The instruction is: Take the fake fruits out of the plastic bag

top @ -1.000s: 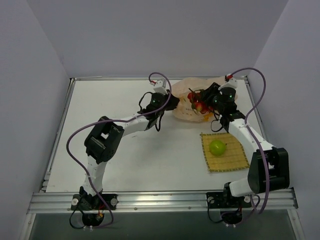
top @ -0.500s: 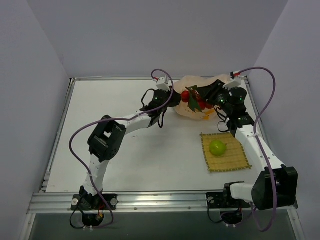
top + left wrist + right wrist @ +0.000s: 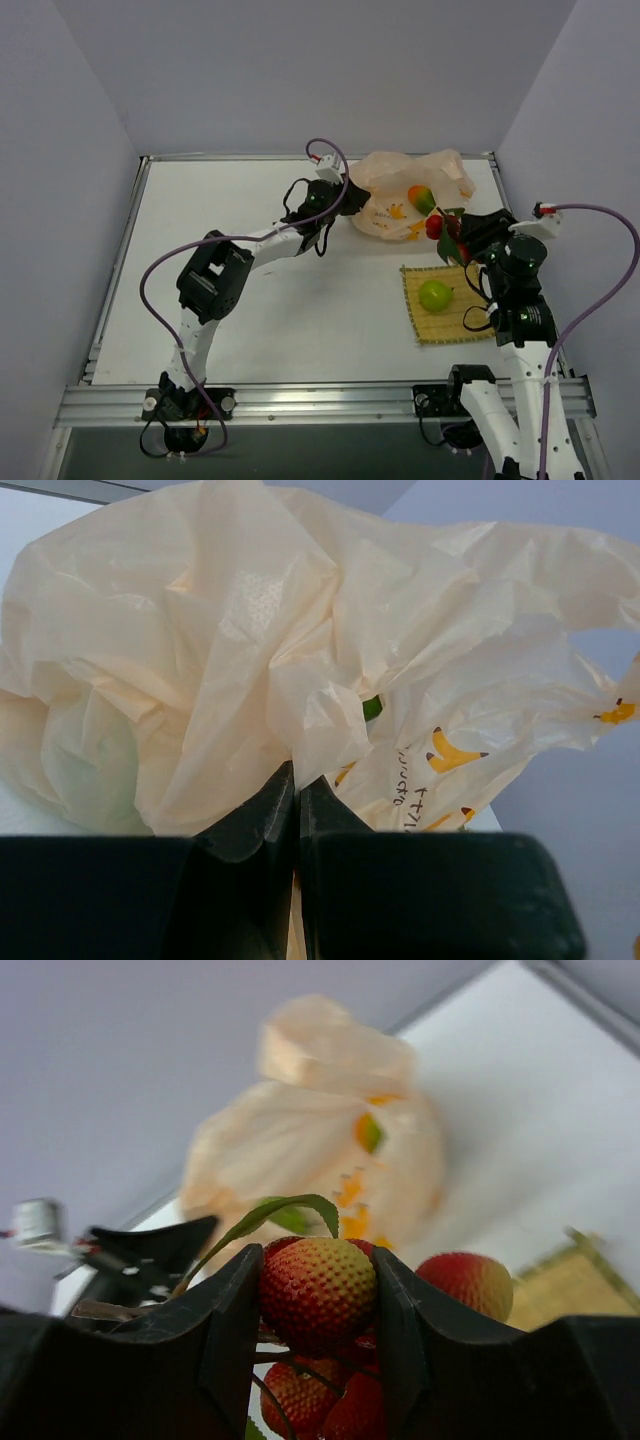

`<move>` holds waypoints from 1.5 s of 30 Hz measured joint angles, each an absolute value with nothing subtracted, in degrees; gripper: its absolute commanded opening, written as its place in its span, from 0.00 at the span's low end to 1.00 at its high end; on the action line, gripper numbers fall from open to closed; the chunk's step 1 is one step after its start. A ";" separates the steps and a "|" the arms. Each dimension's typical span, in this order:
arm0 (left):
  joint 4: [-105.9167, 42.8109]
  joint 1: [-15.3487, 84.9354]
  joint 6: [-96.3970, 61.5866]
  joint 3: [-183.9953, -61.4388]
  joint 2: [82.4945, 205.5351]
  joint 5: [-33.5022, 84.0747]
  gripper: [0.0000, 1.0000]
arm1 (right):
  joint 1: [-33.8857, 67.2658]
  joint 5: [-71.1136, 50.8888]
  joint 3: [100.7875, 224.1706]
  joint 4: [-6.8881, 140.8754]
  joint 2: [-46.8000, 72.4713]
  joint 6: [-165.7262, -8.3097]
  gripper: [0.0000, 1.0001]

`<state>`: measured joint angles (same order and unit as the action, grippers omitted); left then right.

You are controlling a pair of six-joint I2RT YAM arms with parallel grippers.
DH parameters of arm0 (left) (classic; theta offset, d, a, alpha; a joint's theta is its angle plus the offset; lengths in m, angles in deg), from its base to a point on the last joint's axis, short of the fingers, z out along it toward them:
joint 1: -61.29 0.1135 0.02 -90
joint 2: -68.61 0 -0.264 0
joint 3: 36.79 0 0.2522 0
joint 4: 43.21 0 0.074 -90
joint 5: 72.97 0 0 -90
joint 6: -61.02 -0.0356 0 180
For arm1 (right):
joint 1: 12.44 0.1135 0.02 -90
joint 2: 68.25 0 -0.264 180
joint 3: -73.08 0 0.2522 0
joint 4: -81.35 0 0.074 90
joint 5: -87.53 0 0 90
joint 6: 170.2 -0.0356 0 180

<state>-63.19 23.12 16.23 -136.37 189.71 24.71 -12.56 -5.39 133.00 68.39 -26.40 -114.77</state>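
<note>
Swinging back from the bag mouth, my right arm (image 3: 522, 300) has come toward the near right of the table, where a moment ago it was reaching up at the plastic bag (image 3: 395, 185). The bag has slumped a little but stays at the far edge, and my left gripper (image 3: 297, 792) keeps it there, jaws pinched tight on a fold of the film. The red fruit cluster (image 3: 438, 227) came out with my right gripper (image 3: 316, 1285), whose jaws are part-way closed around one red fruit, with others and a leaf hanging below. The cluster is now clear of the bag, near the far edge of the woven mat (image 3: 472, 322). I judge this fruit is ready to set down. An orange-green mango-like fruit (image 3: 420, 197) still shows at the bag's opening, so more remains.

Pale walls (image 3: 300, 70) close in three sides. The white table (image 3: 250, 270) is flat and matte. One round green fruit (image 3: 435, 295) already rests on the mat.
</note>
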 measured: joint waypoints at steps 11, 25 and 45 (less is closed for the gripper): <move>-65.55 22.70 17.08 -136.24 189.82 27.51 0.02 | -15.20 16.36 121.52 50.31 -35.49 -119.12 0.00; -65.76 21.70 17.10 -136.24 189.90 27.68 0.02 | -15.38 20.47 115.34 60.74 -23.19 -124.34 0.03; -65.79 21.72 17.10 -136.17 189.90 27.70 0.02 | -15.38 18.02 110.31 64.58 -27.16 -124.47 0.80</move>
<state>-65.79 21.72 17.10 -136.17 189.90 27.70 -15.38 18.02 110.31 64.58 -27.16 -124.47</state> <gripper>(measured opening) 0.028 0.781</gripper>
